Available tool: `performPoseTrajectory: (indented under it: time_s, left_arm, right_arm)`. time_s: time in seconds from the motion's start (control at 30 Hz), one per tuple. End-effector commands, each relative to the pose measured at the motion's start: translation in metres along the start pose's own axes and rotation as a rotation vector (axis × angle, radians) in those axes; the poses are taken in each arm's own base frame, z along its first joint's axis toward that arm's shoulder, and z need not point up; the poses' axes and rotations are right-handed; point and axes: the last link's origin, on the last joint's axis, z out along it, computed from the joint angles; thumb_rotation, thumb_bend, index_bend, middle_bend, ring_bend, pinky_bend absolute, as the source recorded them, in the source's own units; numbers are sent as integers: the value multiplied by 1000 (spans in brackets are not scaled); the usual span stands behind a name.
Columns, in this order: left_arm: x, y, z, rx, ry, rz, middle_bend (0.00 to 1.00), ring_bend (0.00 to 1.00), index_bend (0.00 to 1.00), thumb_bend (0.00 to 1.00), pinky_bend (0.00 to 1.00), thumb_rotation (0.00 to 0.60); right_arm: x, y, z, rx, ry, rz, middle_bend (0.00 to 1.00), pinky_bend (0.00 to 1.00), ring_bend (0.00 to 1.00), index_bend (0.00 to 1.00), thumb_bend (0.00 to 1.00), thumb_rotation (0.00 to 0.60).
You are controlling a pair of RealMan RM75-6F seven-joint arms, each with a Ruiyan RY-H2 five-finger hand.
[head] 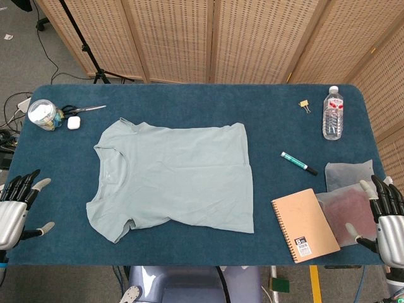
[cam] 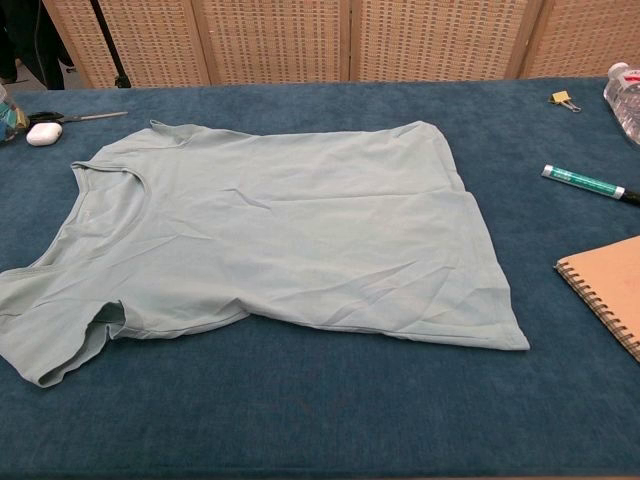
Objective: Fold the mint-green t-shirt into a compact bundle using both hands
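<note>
The mint-green t-shirt [head: 173, 173] is laid flat in the middle of the blue table [head: 189, 101], its neck turned toward the robot's left and its hem toward the right. One sleeve is spread near the front edge, while the far sleeve is seen only as a narrow strip along the back. Light creases are visible across the cloth.

The left hand [head: 17, 205] is seen at the table's left edge, beside the shirt but apart from it, with its fingers spread and nothing held. The right hand [head: 386, 214] is seen at the right edge, fingers likewise apart and empty; its lower part is cut off by the frame. Neither hand is shown in the chest view.

A tan spiral notebook [head: 305, 225] lies to the right of the shirt, only a corner of it being caught in the chest view. Two translucent pouches [head: 348, 189] lie just beyond it, partly overlapping; what is inside cannot be made out. A green marker [head: 298, 163], a water bottle [head: 332, 113] and a small binder clip [head: 305, 105] are placed toward the far right. At the far left, a jar [head: 43, 114], scissors [head: 85, 109] and a small white case [head: 74, 123] are grouped; the jar's contents cannot be made out.
</note>
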Motion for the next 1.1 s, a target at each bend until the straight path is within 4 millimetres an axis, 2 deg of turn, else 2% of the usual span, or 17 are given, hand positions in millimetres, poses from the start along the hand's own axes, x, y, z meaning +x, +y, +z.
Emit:
performPoseTrajectory:
  time_s: [0.03,0.3,0.43,0.47,0.53,0.7,0.87,1.0,1.1]
  left_arm:
    - [-1,0,0,-2,-4,4,0,0,0,0,0,600]
    - [-1,1,0,-2,-5,1,0,0,0,0,0,600]
    - [-1,2,1,-8,-1,5,0,0,0,0,0,600]
    - [-2,2,1,-6,-5,7,0,0,0,0,0,600]
    - [-3,1,5,3,-13,10,0,0,0,0,0,600]
    - [-2,2,4,7,-6,6,0,0,0,0,0,600]
    - [-3,1,6,14,-12,10,0,0,0,0,0,600]
    - [-4,0,7,20,-15,10,0,0,0,0,0,600]
    - [-5,0,8,23,-20,10,0,0,0,0,0,600]
  right_arm:
    - [2,1,-1,-3,4,5,0,0,0,50,249,600]
    - [-4,-2,-2,18,-34,-14,0,0,0,54,245,600]
    - [-16,-12,-4,93,-105,-23,0,0,0,100,245,600]
    - [-22,-16,-4,118,-132,-24,0,0,0,110,245,600]
    - [-53,-34,1,234,-254,-39,0,0,0,143,246,600]
    - [-88,-61,10,362,-344,-57,0,0,0,265,257,600]
    - [-115,-86,23,408,-402,-93,0,0,0,362,260,600]
    - [-132,-103,35,407,-432,-110,0,0,0,400,349,600]
    - [-140,-111,40,393,-442,-122,0,0,0,423,369,600]
